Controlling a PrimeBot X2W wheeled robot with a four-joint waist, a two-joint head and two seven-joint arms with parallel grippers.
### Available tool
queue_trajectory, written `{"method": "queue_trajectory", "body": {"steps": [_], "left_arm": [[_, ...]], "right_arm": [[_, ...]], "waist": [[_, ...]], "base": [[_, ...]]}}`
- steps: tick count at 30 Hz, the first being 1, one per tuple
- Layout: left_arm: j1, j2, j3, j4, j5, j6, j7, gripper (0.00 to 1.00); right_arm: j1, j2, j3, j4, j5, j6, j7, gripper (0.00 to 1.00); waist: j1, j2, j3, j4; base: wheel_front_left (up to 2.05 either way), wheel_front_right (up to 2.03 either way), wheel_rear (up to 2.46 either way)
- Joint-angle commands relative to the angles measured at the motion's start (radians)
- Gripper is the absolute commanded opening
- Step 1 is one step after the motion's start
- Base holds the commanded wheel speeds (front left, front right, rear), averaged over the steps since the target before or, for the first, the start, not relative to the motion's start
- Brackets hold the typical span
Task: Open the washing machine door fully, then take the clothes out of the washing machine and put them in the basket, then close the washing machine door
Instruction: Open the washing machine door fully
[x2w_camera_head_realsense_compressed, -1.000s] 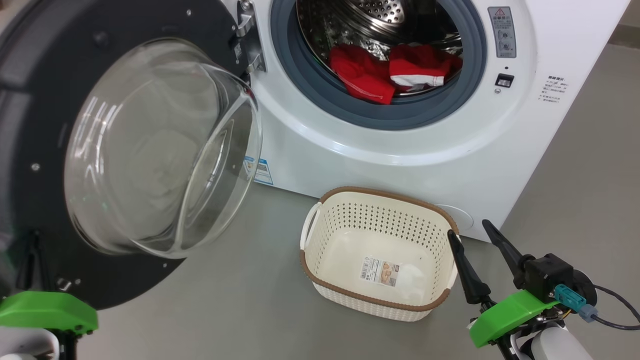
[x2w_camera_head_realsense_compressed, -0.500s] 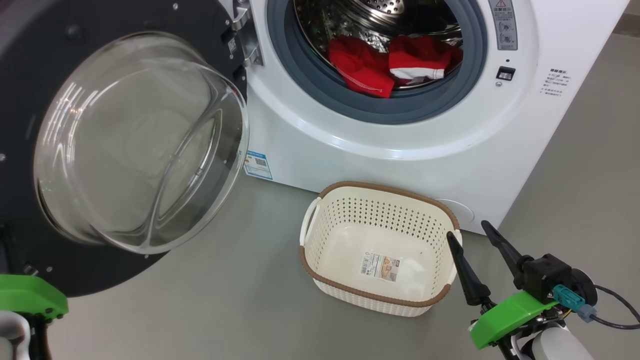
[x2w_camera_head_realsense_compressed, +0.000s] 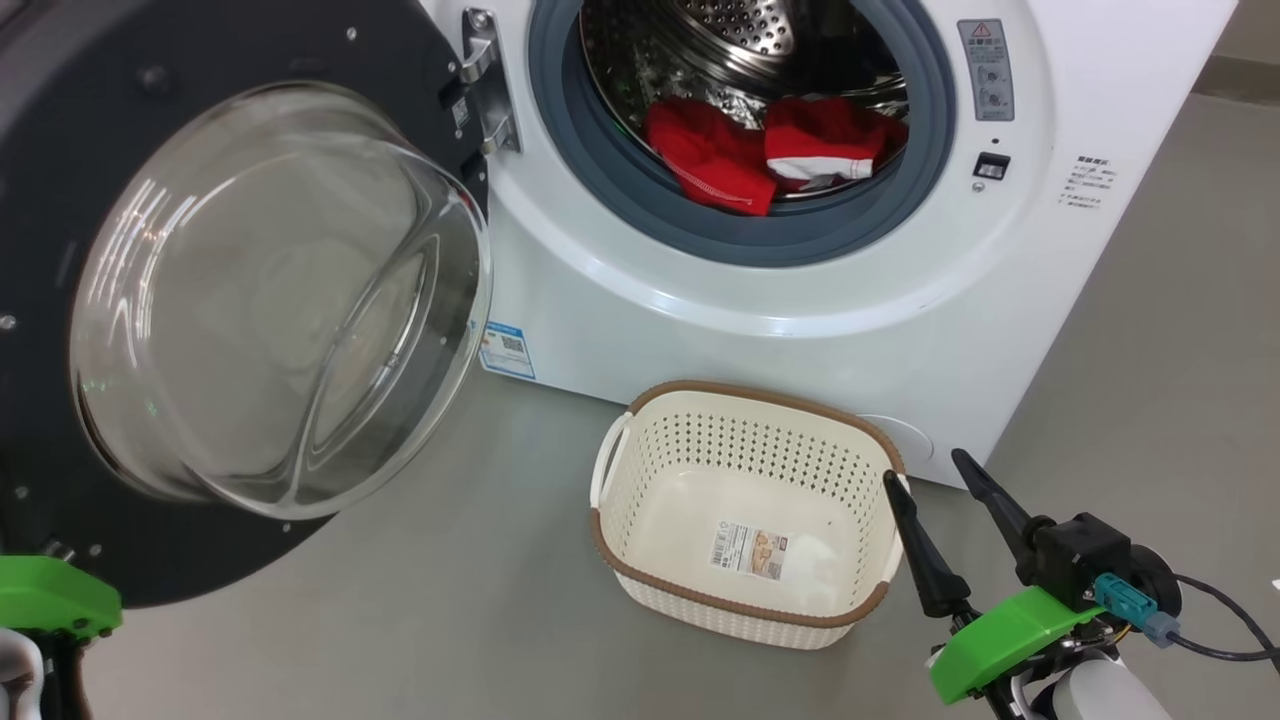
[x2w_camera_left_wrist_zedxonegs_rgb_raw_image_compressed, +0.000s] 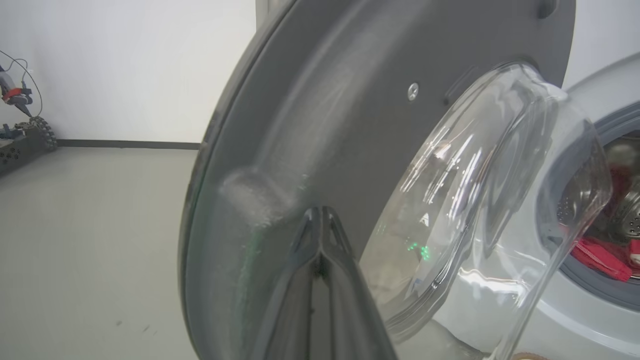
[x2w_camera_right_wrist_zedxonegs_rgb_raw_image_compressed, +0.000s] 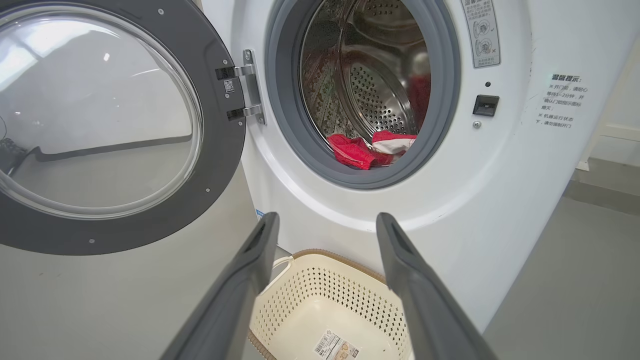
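Red fabric with white trim, the clothes (x2w_camera_head_realsense_compressed: 770, 150) lie in a heap at the bottom front of the steel drum (x2w_camera_head_realsense_compressed: 740, 40). They sit just behind the lower lip of the grey gasket (x2w_camera_head_realsense_compressed: 740, 235), so the washing machine (x2w_camera_head_realsense_compressed: 760, 330) has not been emptied. The washing machine door (x2w_camera_head_realsense_compressed: 270, 300) hangs from its hinge (x2w_camera_head_realsense_compressed: 480, 80) on the machine's left. It is swung well out, with its glass bowl bulging toward the robot.

In the left wrist view the left gripper (x2w_camera_left_wrist_zedxonegs_rgb_raw_image_compressed: 320, 220) has its two fingers pressed together with nothing between them. Their tips are at the dark inner face of the door, beside the bowl. Whether they actually touch it I cannot tell. A closed pair of fingers makes a stiff point, which suits nudging the door wider, and that looks like the step in hand.

The right gripper (x2w_camera_head_realsense_compressed: 923, 467) stands wide and empty. It hovers low by the near right corner of the basket (x2w_camera_head_realsense_compressed: 740, 395), its fingers aimed up toward the drum mouth, probably ready to reach for the clothes.

The basket stands empty on the floor (x2w_camera_head_realsense_compressed: 480, 580), close to the foot of the machine and right under the opening, so a garment has only a short way down. Bare floor lies to the left of the basket and in front of it. The drum mouth is unobstructed, though the door's bowl overhangs the left side of that space. The right arm's clearest way in is therefore from the right, rising over the basket's brown rim and the gasket lip.
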Motion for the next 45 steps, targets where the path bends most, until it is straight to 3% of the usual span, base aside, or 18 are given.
{"method": "queue_trajectory", "body": {"steps": [1,2,3,4,10,18,25,36,45], "left_arm": [[-0.007,0.047,0.046,-0.05,0.002,0.003,-0.016,0.3],[0.002,0.046,0.047,-0.078,0.006,0.006,-0.018,0.49],[0.011,0.046,0.047,-0.109,0.01,0.008,-0.02,0.93],[0.022,0.045,0.046,-0.144,0.012,0.011,-0.021,1.0],[0.096,0.055,0.012,-0.381,0.064,0.051,0.007,1.0],[0.162,-0.004,-0.06,-0.598,0.062,0.021,-0.003,1.0],[0.194,-0.061,-0.132,-0.634,0.054,0.0,-0.006,1.0],[0.273,-0.075,-0.19,-0.552,0.165,-0.035,-0.036,1.0],[0.355,-0.145,-0.136,-0.515,0.222,-0.061,-0.038,1.0]], "right_arm": [[-0.028,0.003,0.022,-0.017,0.003,0.008,-0.006,1.0],[-0.028,0.005,0.023,-0.015,0.005,0.008,-0.006,1.0],[-0.027,0.006,0.023,-0.013,0.006,0.008,-0.006,1.0],[-0.026,0.008,0.021,-0.012,0.008,0.008,-0.006,1.0],[-0.026,0.02,0.004,-0.021,0.018,0.008,-0.006,1.0],[-0.048,0.031,0.001,-0.058,0.025,0.008,-0.006,1.0],[-0.065,0.034,-0.017,-0.09,0.042,0.008,-0.006,1.0],[-0.068,0.036,-0.013,-0.116,0.044,0.008,-0.006,1.0],[-0.038,0.037,-0.024,-0.13,0.017,0.008,-0.006,1.0]], "waist": [[0.0,-0.0001,-0.009,-0.009],[0.0,-0.0001,-0.013,-0.013],[0.0,-0.0001,-0.017,-0.017],[0.0,-0.0001,-0.021,-0.022],[0.0,-0.0001,-0.033,-0.071],[0.0,-0.0001,-0.031,-0.185],[0.0,-0.0001,-0.017,-0.284],[0.0,-0.0001,-0.023,-0.41],[0.0,-0.0001,-0.038,-0.447]], "base": [[0.0,0.0,0.0],[0.0,0.0,0.0],[0.0,0.0,0.0],[0.0,0.0,0.0],[0.0,0.0,0.0],[0.0,0.0,0.0],[0.0,0.0,0.0],[0.0,0.0,0.0],[0.0,0.0,0.0]]}}
